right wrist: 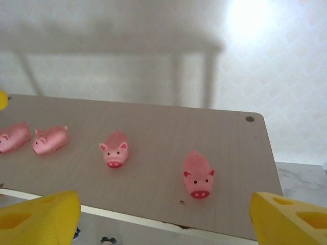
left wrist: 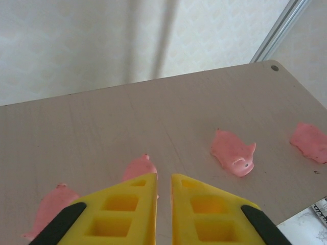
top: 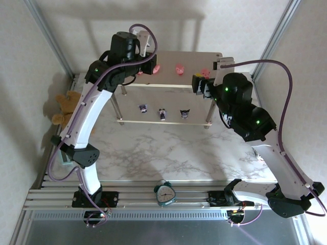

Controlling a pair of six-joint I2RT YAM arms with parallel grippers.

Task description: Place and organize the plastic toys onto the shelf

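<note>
Nearest, in the overhead view, a small round teal alarm clock (top: 165, 194) sits on the metal rails between the two arm bases. Beyond it lies the white marbled tabletop (top: 153, 148), and at its left edge a brown plush teddy bear (top: 66, 104).

Further back stands the two-tier shelf (top: 191, 61) of pale beige boards on thin silver legs. The overhead view takes in its lower board, where three tiny dark purple-and-white plastic figurines (top: 162, 113) stand in a row, apart from one another.

The wrist views look across the upper board. The right wrist view shows four small pink plastic pigs (right wrist: 115, 148) on it, the right-hand two facing the camera with red snouts. Two (right wrist: 50, 139) are close together at the left and one (right wrist: 198, 176) stands apart at the right.

The left pincer (left wrist: 163, 178) hovers low over the upper board. Its yellow fingers (left wrist: 127, 204) are drawn almost together, with nothing in the thin slit between them. One pig (left wrist: 140, 166) lies just past the left fingertip; whether they touch I cannot tell.

The right pincer (right wrist: 163, 217) is spread wide and empty at the board's near edge.
</note>
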